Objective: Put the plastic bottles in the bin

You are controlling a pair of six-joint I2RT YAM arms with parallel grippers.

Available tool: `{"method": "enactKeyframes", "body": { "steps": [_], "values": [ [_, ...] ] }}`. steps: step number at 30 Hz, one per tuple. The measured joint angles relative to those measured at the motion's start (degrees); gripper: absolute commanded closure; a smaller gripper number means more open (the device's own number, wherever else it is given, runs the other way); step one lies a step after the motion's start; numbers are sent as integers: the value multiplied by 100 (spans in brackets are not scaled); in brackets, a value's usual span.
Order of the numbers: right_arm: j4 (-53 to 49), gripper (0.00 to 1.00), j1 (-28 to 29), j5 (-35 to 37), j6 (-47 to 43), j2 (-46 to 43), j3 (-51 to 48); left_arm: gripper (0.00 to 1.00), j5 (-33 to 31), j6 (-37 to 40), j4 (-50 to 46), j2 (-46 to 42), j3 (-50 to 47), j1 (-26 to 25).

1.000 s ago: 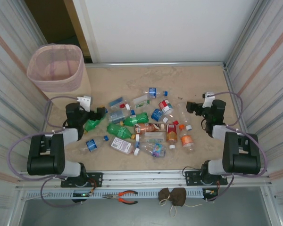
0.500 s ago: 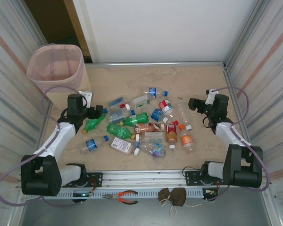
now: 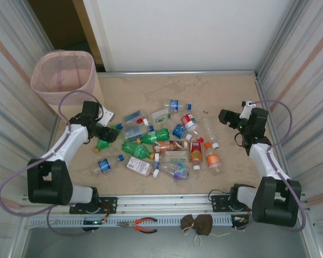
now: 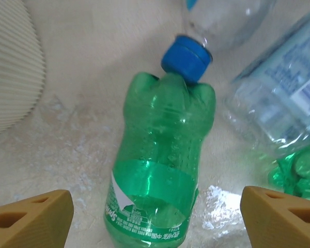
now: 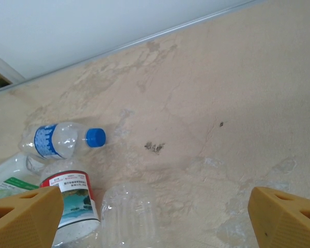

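Both arms have unfolded and their grippers have shifted only a little from a moment ago, while the bottles lie just where they were. At the far left corner stands the bin (image 3: 64, 88), pale pink and upright, well apart from the heap. The left arm (image 3: 64, 148) stretches up the left side and the right arm (image 3: 264, 156) up the right side. All the plastic bottles (image 3: 172, 145) are on their sides in a loose heap around the middle of the table, with green, clear and brownish ones mixed together. At the heap's left edge hangs the left gripper (image 3: 109, 134), and just right of the heap the right gripper (image 3: 224, 117) points in towards it. From the left wrist I can see the left gripper (image 4: 157, 219) over a green bottle (image 4: 157, 170) lying flat, its fingers (image 4: 31, 217) spread wide to either side and not touching it. From the right wrist, the right gripper (image 5: 155, 217) is spread just as wide with nothing in it, near a clear bottle (image 5: 57, 139) and a red-labelled bottle (image 5: 72, 206). Smallest of all, a blue cap (image 4: 186, 54) on another clear one rests against the green bottle's far end.
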Motion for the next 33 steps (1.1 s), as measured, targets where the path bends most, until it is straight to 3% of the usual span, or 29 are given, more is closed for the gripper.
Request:
{"method": "enactKeyframes", "body": {
  "steps": [16, 24, 33],
  "values": [
    [7, 9, -170, -15, 42, 87, 0, 13, -205, 892, 4, 1287, 614, -101],
    [2, 10, -186, -13, 42, 127, 0, 20, -240, 1005, 4, 1779, 682, -129],
    [2, 10, -186, -13, 42, 146, 0, 40, -289, 1025, 4, 1897, 691, -181]
  ]
}}
